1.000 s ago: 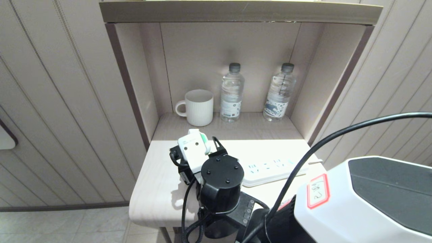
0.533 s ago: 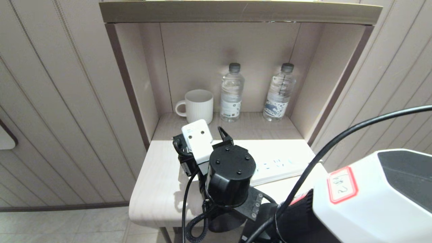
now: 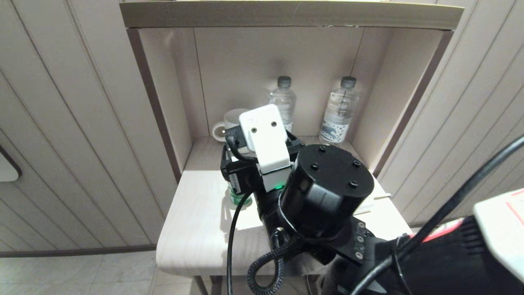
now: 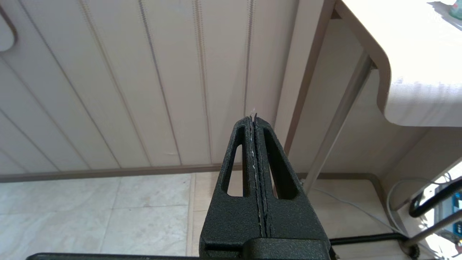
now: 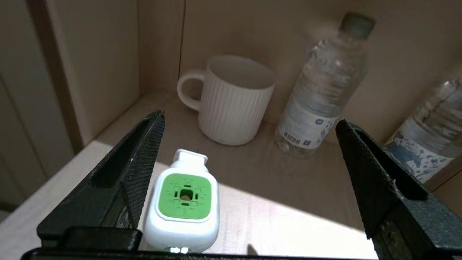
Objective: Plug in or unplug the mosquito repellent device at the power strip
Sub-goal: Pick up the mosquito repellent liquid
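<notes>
Mug [image 5: 234, 101] and bottles [image 5: 321, 86] stand beyond spread right claw [image 5: 249, 144] over device [image 5: 184, 206].

The right arm is reaching in from the lower right of the head view toward the middle. Its right gripper [image 5: 249, 122] is holding its jaws wide apart, with nothing gripped between them. The left gripper [image 4: 252, 117] is sitting in the lower middle of its wrist view, jaws pressed tightly together.
</notes>
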Tool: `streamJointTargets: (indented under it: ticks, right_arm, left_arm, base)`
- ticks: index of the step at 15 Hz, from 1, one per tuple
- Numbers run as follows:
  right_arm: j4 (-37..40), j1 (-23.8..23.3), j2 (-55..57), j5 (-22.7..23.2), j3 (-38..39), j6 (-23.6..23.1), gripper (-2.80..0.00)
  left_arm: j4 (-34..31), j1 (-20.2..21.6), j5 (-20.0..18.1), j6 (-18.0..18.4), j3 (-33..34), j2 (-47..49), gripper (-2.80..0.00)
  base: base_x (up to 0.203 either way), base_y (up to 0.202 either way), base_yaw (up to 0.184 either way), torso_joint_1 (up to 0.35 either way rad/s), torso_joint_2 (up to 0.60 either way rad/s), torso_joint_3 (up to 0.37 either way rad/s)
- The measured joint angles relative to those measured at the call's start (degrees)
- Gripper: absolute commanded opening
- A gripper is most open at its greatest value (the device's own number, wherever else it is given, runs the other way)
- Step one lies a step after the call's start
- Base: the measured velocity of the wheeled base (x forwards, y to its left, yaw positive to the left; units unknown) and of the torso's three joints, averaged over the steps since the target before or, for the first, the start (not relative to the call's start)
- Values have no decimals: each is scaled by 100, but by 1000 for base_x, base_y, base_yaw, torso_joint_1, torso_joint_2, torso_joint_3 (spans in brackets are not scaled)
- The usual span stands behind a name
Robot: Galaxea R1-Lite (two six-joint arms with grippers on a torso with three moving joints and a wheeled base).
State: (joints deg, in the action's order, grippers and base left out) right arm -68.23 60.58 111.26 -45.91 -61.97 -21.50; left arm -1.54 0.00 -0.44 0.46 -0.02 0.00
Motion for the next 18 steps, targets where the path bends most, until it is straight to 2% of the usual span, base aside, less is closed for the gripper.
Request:
streamJointTargets:
  ticks: [1,2,6,10,15,18]
  right_arm:
    - [59,28,-102,0,-21,-6,0]
    - [93,56,-200,0,-48,-8,-280]
    - [431,166,-640,-53,4,-14,-280]
    - [1724,223,-1894,-173,425,-19,-280]
    - [3242,-216,-3498,-338,1032,-9,-280]
    - [3657,-469,-3923,-391,1053,-8,-280]
  left_arm:
    - [-2,2,0,-2,-2,0,-280]
    - [-4,-2,0,-4,-7,0,-280]
    - [-4,0,0,-2,-7,0,-280]
    - [-4,0,0,-4,-7,0,-280]
    - [0,0,0,-2,0,0,-280]
    - [0,0,0,-2,0,0,-280]
  base:
    - [0,0,0,0,0,0]
    - [0,0,0,0,0,0]
    - [0,0,0,0,0,0]
    - [0,0,0,0,0,0]
    - [0,0,0,0,0,0]
    - [0,0,0,0,0,0]
